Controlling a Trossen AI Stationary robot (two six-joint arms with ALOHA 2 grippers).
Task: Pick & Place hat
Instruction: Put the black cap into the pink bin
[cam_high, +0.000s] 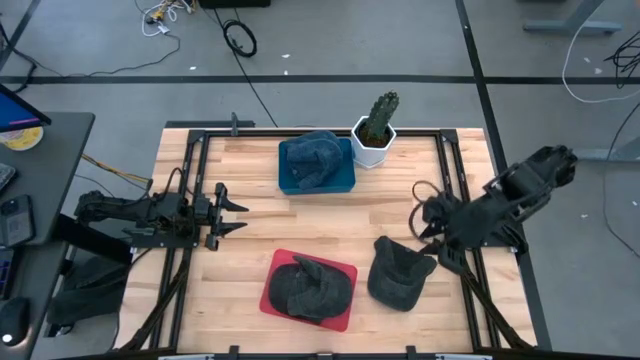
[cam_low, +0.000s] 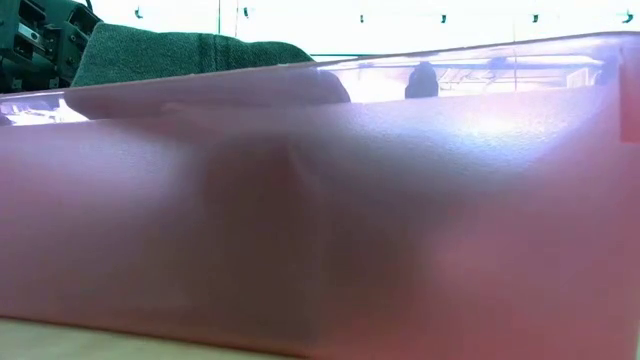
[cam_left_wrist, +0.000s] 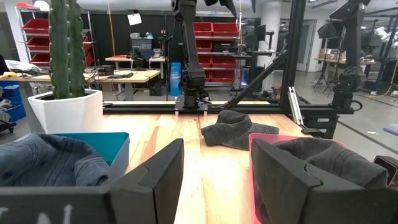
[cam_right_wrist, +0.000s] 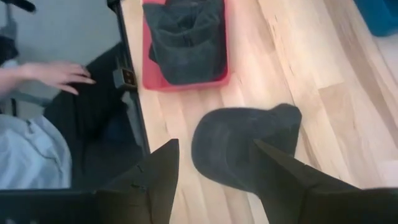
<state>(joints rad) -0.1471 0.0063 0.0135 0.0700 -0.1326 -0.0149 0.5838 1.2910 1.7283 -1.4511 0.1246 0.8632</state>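
Note:
A dark grey hat (cam_high: 400, 272) lies loose on the wooden table near its front right, also seen in the right wrist view (cam_right_wrist: 245, 146). My right gripper (cam_high: 425, 222) hangs open above and just beyond it, tilted down, touching nothing; its fingers (cam_right_wrist: 161, 168) frame the hat from above. A second dark hat (cam_high: 308, 288) sits in a red tray (cam_high: 345, 275). A blue-grey hat (cam_high: 312, 160) fills a blue tray (cam_high: 345, 182). My left gripper (cam_high: 238, 215) waits open and level at the table's left.
A cactus in a white pot (cam_high: 375, 135) stands at the far edge beside the blue tray. A person's hand (cam_right_wrist: 56, 73) shows beyond the table's near edge. The red tray's wall (cam_low: 320, 200) fills the low view. Bare wood lies between the trays.

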